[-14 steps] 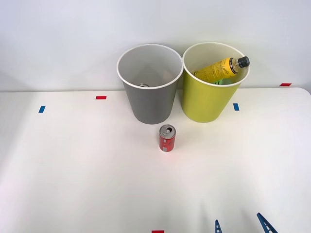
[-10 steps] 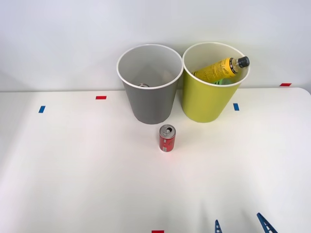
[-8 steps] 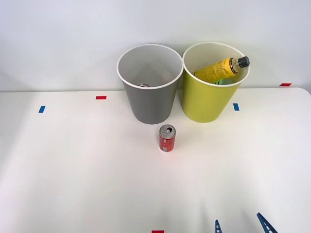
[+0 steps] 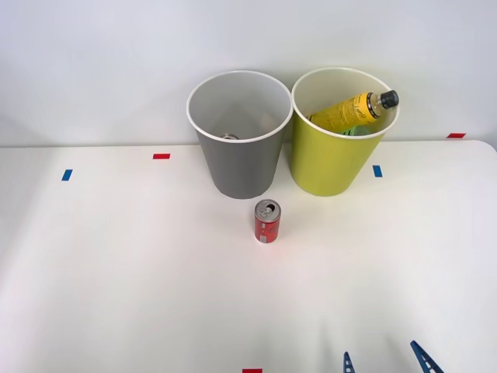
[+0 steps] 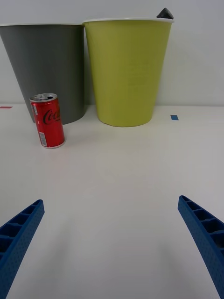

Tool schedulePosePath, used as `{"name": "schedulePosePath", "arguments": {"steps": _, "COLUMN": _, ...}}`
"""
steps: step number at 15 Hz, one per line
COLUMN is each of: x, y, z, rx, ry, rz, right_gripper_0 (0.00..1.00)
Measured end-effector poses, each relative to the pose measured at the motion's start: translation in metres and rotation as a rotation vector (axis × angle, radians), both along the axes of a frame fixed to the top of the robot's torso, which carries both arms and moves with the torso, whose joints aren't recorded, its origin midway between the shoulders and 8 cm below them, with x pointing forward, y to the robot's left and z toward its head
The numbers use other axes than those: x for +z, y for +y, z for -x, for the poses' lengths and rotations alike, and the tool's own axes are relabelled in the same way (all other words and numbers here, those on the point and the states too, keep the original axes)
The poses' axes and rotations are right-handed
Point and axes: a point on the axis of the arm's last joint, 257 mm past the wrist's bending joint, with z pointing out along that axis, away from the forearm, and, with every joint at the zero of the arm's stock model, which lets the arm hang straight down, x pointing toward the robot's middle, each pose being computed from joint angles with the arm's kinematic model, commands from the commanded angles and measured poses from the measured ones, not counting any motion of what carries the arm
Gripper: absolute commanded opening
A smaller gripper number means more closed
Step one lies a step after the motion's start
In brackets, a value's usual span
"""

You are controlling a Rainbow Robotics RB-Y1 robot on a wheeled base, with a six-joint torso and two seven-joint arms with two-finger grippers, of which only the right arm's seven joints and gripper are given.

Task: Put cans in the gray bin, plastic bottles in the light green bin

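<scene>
A small red can (image 4: pixel 267 221) (image 5: pixel 47 120) stands upright on the white table, just in front of the gray bin (image 4: pixel 239 134) (image 5: pixel 49 70). Something silver lies at the bottom of the gray bin. The light green bin (image 4: pixel 342 130) (image 5: pixel 127 70) stands to its right, holding a yellow plastic bottle (image 4: pixel 352 109) that leans with its black cap (image 5: pixel 164 14) over the rim. My right gripper (image 4: pixel 386 362) (image 5: pixel 112 243) hovers open at the table's near edge, to the right of the can and well short of it, with nothing between its blue fingers (image 5: pixel 18 231).
Small red tape marks (image 4: pixel 161 156) and blue tape marks (image 4: pixel 377 171) dot the white table (image 4: pixel 116 272). A pale wall rises directly behind the bins. Open tabletop stretches left and right of the can.
</scene>
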Motion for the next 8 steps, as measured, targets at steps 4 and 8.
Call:
{"name": "schedulePosePath", "arguments": {"steps": 4, "x": 0.0, "y": 0.0, "z": 0.0, "rx": 0.0, "ry": 0.0, "rz": 0.0, "right_gripper_0": 1.0}}
{"name": "schedulePosePath", "arguments": {"steps": 8, "x": 0.0, "y": 0.0, "z": 0.0, "rx": 0.0, "ry": 0.0, "rz": 0.0, "right_gripper_0": 1.0}}
